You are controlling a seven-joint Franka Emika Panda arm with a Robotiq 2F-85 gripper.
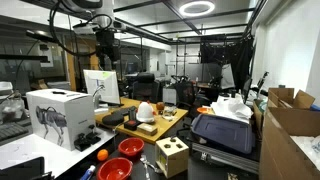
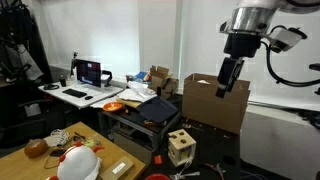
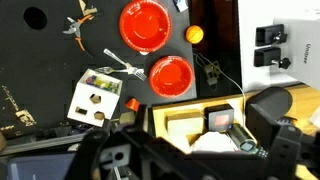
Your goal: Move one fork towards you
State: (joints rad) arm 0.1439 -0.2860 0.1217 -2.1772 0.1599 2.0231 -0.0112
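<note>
"Well, where does the claw (image 2: 226, 85) stand?"

"High above the tabletop (image 3: 40, 70) in both exterior views, jaws apart and nothing between them. It is well clear of everything below."

"And the fork?"

"In the wrist view, working outward from the arm, the wooden block (image 3: 95, 98) with its shaped holes comes first. Just past its far corner the fork (image 3: 122, 63) lies flat on the dark surface. The nearer red bowl (image 3: 170, 75) sits just beside it. Beyond that are the larger red bowl (image 3: 146, 25) and an orange (image 3: 194, 34). At the far edge is a blue-and-white tube."

"So nothing has been picked yet. What worries you?"

"Mostly the crowding. The fork sits between the block and the bowl, so wide jaws coming down a little off line could clip the bowl's rim or the block's corner. It is also thin and lies flat, and fingertips that land short of the surface would close on air. If they press too hard they may skid it sideways. And if it gets dragged rather than lifted, I'd expect it to catch on the block."

"Anything hidden?"

"Whether the fork touches the block. I cannot tell from here."
</note>
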